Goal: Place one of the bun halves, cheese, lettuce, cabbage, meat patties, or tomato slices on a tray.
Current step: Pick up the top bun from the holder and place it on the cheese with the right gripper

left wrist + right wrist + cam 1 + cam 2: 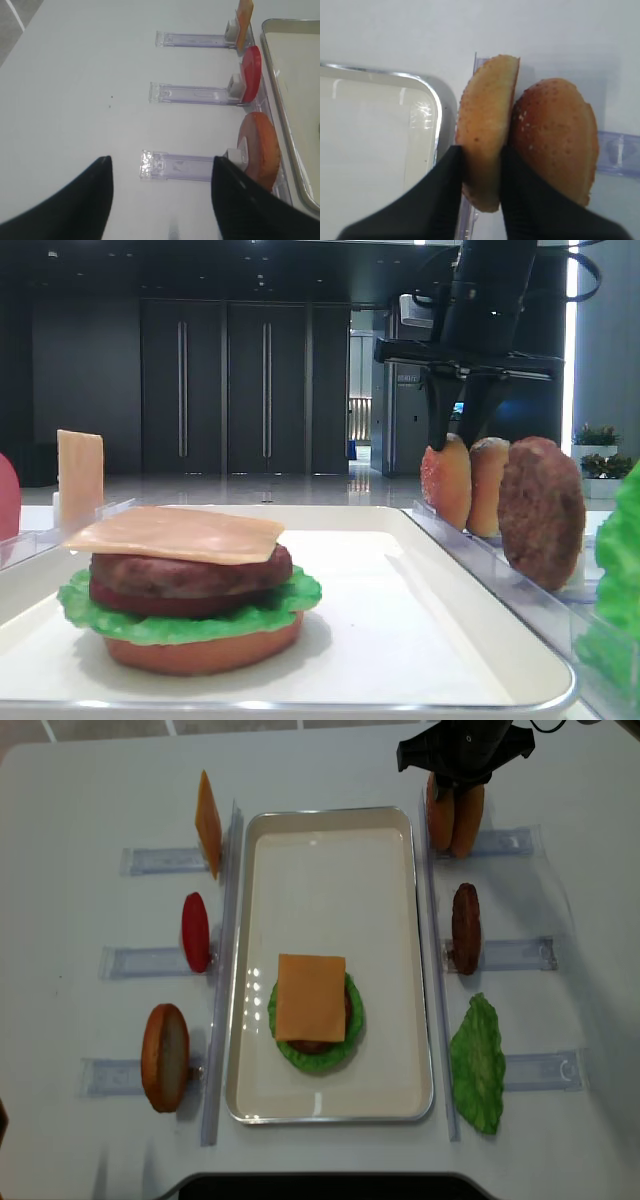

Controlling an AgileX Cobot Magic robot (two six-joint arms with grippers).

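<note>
A large white tray [330,850] lies in the middle of a pale table, long side running away from the viewer. On its near half sits a partly built burger: bottom bun, lettuce [120,615], tomato, meat patty [190,575], and a square cheese slice [311,997] on top. Clear plastic racks [510,955] flank the tray, holding spare ingredients on edge.

At the far right rack, two bun halves stand upright, side by side and touching. The right gripper [481,165] has its dark fingers [450,180] clenched across the bun half nearer the tray [485,125], one finger on each face, gripping its edge. The second bun top [555,135] leans against the outer finger. The held bun has not left the rack yet.

The left gripper [160,172] hovers off to the near left of the left racks with jaws spread, grasping nothing.

To do this step well, I judge the bun should lift straight up first, so the neighbour is not dragged over, then travel across the tray rim and down onto the cheese, dome upward, centred on the stack.
</note>
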